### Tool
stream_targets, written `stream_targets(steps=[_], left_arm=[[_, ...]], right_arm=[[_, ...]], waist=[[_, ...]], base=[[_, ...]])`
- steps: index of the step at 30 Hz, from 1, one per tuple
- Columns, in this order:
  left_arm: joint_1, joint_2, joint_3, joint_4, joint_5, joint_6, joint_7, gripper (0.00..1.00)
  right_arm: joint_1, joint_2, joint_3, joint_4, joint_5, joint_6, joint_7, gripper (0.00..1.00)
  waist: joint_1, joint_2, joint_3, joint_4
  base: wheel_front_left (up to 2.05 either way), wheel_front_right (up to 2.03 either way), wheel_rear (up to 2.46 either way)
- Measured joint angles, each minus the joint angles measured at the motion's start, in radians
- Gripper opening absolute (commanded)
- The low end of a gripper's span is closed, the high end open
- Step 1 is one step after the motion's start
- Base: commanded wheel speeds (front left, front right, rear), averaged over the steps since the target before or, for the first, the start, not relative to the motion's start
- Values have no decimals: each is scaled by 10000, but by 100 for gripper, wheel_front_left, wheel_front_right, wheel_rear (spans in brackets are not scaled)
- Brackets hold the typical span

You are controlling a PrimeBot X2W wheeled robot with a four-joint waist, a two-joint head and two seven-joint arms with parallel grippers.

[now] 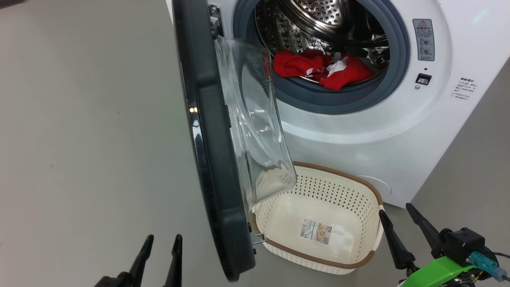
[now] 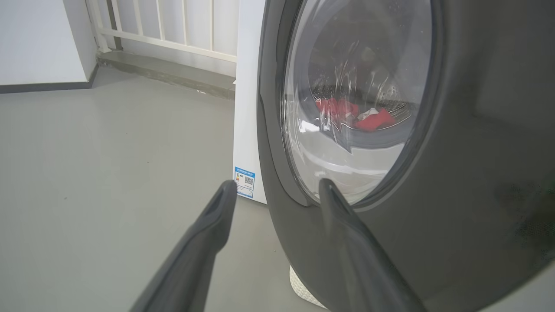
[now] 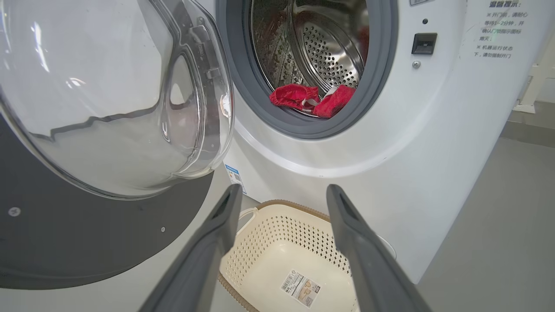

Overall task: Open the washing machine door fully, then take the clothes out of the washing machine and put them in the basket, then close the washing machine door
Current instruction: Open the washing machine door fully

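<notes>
The washing machine (image 1: pixel 358 131) stands ahead with its door (image 1: pixel 211 151) swung out toward me, seen edge-on, the clear bowl window (image 1: pixel 255 119) facing right. Red clothes (image 1: pixel 322 69) with white patches lie at the front of the steel drum (image 3: pixel 312 96). The cream basket (image 1: pixel 318 223) sits on the floor below the opening, with nothing in it but its paper label. My left gripper (image 1: pixel 161 243) is open, low and left of the door's outer face (image 2: pixel 477 173). My right gripper (image 1: pixel 398 217) is open at the basket's right end, and in the right wrist view (image 3: pixel 282 199) it points at the basket (image 3: pixel 282 260).
Grey floor (image 1: pixel 79 119) spreads wide to the left of the door. A white railing (image 2: pixel 173 26) and a white wall stand behind the machine's left side. The door's lower edge overlaps the basket's left end in the head view.
</notes>
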Motion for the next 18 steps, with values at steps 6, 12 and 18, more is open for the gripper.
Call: stream_targets(steps=[6,12,18], left_arm=[[-45,-2,117,-355,-125,84,0,0],[-156,0,322,-1687,-199,201,0,0],[-562,4,79,-3985,-192,441,-19,0]], right_arm=[[2,17,-8,-10,-10,0,0,100],[87,27,-35,-61,-12,0,-2,100],[186,25,-25,-79,-48,0,-12,100]], waist=[[0,0,-87,-25],[0,0,-141,-19],[0,0,-121,-36]], base=[[0,0,0],[0,0,0],[0,0,0]])
